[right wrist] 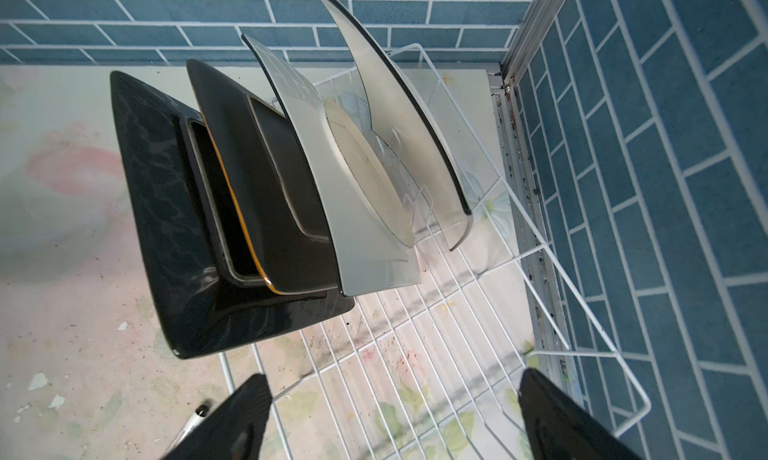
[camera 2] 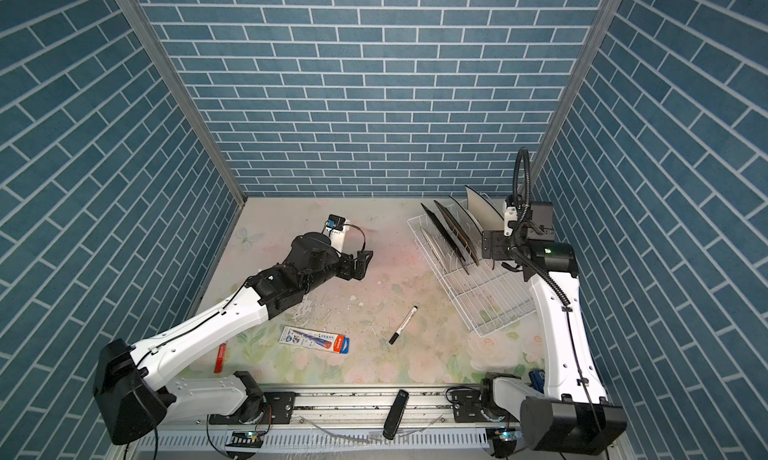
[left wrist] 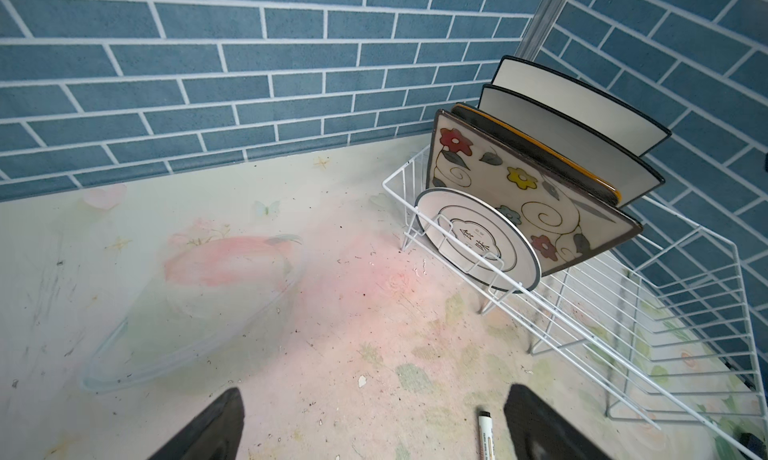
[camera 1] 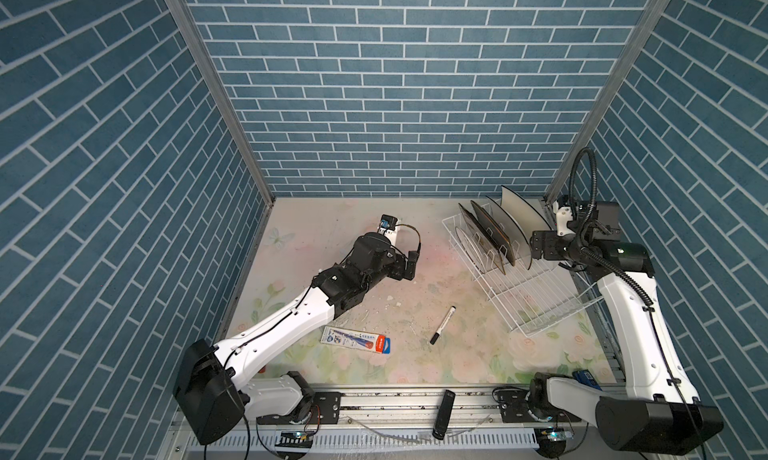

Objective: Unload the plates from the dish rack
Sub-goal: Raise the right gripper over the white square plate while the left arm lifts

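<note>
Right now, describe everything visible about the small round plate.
The small round plate is glossy white, ceramic-looking, with a thin dark rim, an inner ring and a scalloped centre emblem holding two characters. It stands on edge at the row's end in the dish rack, behind a wire prong, just in front of the floral plate.

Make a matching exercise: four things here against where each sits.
Things: 1 round white plate; 2 floral plate; 3 marker; 4 pen packet.
Places: A flat on the table, left of the marker in both top views; B upright in the dish rack, at the row's end; C on the table between packet and rack; D directly behind the round plate.
Pairs: 1-B, 2-D, 3-C, 4-A.
</note>
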`<state>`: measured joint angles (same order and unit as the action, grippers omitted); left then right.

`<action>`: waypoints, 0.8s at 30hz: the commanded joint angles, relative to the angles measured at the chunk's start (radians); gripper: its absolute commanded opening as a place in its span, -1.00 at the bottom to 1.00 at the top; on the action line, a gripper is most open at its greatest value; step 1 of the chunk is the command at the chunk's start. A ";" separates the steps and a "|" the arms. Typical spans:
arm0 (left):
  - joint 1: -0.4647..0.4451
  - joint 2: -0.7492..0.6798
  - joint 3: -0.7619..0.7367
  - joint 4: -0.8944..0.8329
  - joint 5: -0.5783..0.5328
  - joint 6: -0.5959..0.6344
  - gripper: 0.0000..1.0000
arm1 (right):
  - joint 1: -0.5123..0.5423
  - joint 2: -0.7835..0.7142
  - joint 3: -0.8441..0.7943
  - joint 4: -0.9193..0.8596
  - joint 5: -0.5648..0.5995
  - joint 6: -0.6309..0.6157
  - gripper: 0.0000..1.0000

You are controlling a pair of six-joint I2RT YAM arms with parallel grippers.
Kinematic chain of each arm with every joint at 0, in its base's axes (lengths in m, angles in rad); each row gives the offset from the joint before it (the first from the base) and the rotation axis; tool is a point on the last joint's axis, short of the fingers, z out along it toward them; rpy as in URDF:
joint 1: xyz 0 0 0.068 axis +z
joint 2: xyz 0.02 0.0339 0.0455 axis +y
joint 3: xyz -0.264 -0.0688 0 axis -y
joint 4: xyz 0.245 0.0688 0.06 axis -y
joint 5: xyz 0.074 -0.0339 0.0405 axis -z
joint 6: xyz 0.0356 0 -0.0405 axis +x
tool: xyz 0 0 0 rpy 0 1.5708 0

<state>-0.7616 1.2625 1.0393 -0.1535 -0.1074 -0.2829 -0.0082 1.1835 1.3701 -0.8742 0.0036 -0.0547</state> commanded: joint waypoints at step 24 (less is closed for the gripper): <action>0.005 0.016 0.078 -0.041 0.150 0.052 0.99 | -0.108 0.201 0.083 0.081 -0.072 -0.303 0.52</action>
<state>-0.7593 1.2617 1.0744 -0.1631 -0.0113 -0.2382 -0.1066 1.3537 1.4082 -0.7837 -0.0509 -0.2920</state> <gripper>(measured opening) 0.996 0.769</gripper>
